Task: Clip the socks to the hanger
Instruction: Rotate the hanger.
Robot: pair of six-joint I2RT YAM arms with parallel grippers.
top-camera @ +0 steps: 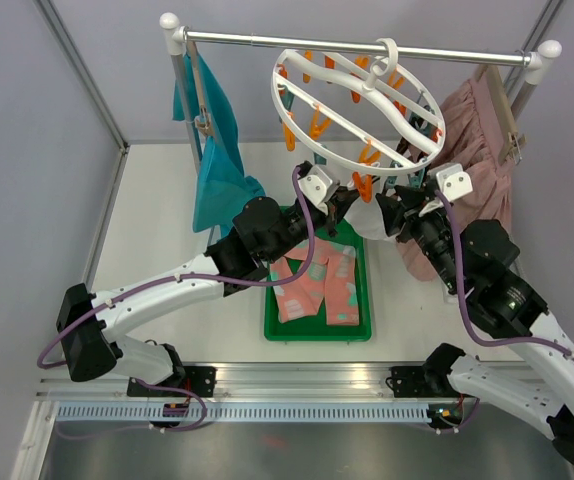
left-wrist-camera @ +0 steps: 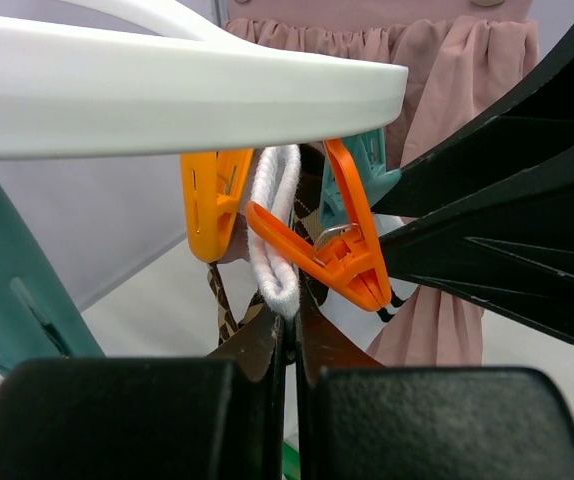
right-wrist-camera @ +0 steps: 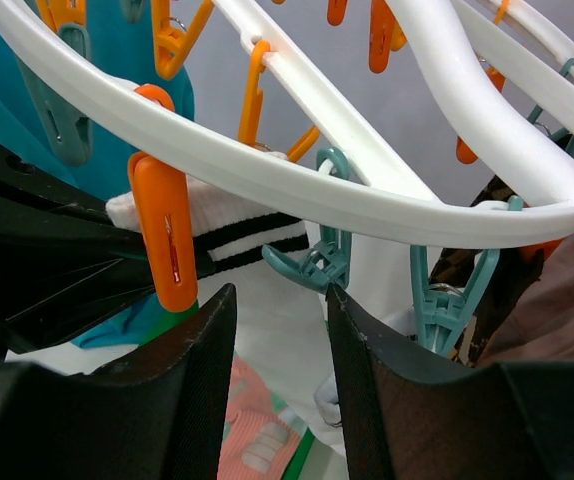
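Observation:
The white ring hanger hangs from the rail, with orange and teal clips under it. My left gripper is shut on the folded cuff of a white sock with black stripes and holds it up under the ring, beside an orange clip. My right gripper is open just below the ring, with a teal clip between its fingertips and the white sock behind. An argyle sock hangs at the right. Pink socks lie in the tray.
A green tray sits on the table below both grippers. A teal garment hangs at the left of the rail and a pink pleated skirt at the right. Grey walls close in both sides.

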